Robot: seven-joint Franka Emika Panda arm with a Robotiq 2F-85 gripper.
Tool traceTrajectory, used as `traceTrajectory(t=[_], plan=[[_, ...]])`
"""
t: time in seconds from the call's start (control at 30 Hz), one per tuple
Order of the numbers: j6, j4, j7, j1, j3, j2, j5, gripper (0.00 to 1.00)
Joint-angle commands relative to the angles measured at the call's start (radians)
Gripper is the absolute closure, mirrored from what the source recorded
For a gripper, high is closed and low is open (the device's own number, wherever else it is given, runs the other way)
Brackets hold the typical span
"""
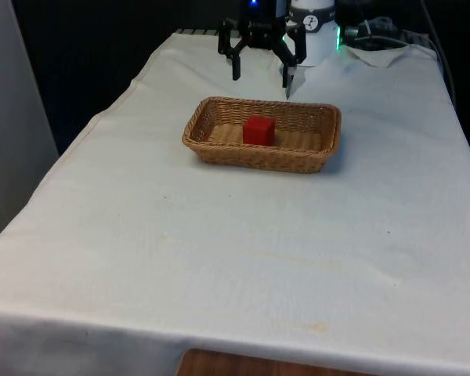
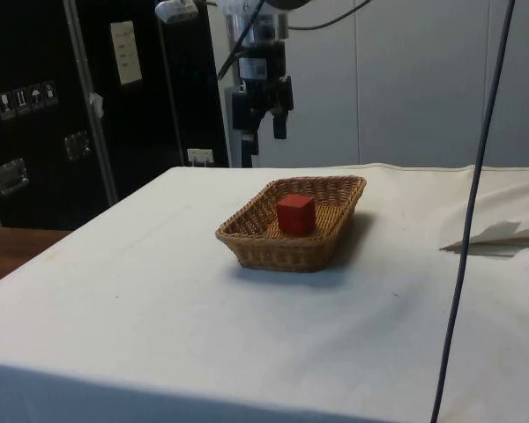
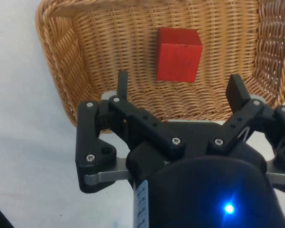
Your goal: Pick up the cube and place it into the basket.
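A red cube (image 1: 259, 129) rests on the floor of the woven wicker basket (image 1: 211, 149), near its middle; it also shows as the cube (image 2: 296, 214) inside the basket (image 2: 273, 251) in the side view, and as the cube (image 3: 178, 54) in the basket (image 3: 80, 57) from the wrist. My gripper (image 1: 262, 78) hangs open in the air above and behind the basket's far rim, holding nothing. From the side the gripper (image 2: 266, 135) is well above the basket. Its fingers (image 3: 122, 85) stand wide apart, the gripper (image 3: 179, 90) clear of the cube.
The basket stands on the white cloth (image 1: 235, 251) toward the table's far half. A crumpled white cloth or paper (image 1: 384, 51) lies at the far right corner. A dark cable (image 2: 476, 176) hangs across the side view's right.
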Motion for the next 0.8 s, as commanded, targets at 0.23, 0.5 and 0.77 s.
traceTrajectory(t=[0.23, 0.5, 0.77], plan=[[-0.022, 0.010, 0.000, 0.000, 0.000, -0.020, -0.010, 0.00], [-0.059, 0.031, 0.012, 0.001, 0.000, -0.037, -0.034, 0.00], [-0.068, 0.039, 0.007, 0.001, 0.000, -0.039, -0.031, 0.00]])
